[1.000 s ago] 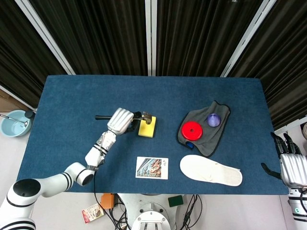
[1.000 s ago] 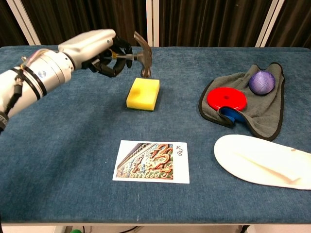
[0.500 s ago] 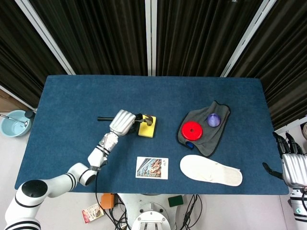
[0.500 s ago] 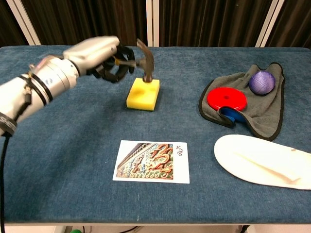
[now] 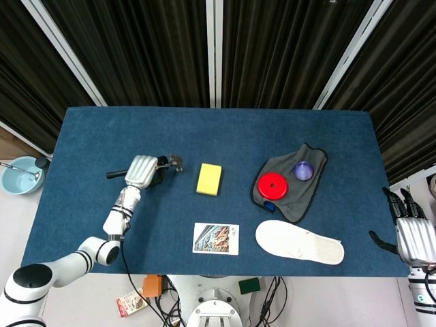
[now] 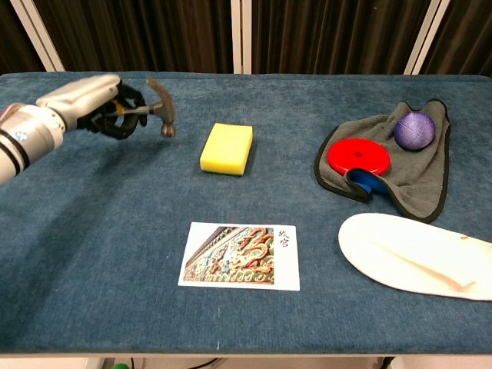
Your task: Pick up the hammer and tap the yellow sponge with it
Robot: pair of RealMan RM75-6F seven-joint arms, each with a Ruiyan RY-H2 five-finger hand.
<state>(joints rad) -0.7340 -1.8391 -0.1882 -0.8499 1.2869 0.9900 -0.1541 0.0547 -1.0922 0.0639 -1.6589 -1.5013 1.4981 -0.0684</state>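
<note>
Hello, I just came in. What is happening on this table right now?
The robot's left hand holds a hammer above the blue table, off to the left of the yellow sponge. Half a second ago the hammer head was down on the sponge, so the tap seems done and the arm has pulled back. The right hand waits open at the table's right edge, holding nothing.

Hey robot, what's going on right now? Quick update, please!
Left hand holds hammer, clear of table. Sponge in place, off to hammer's right. Right hand open, off the table edge. Nothing between hammer and sponge.
</note>
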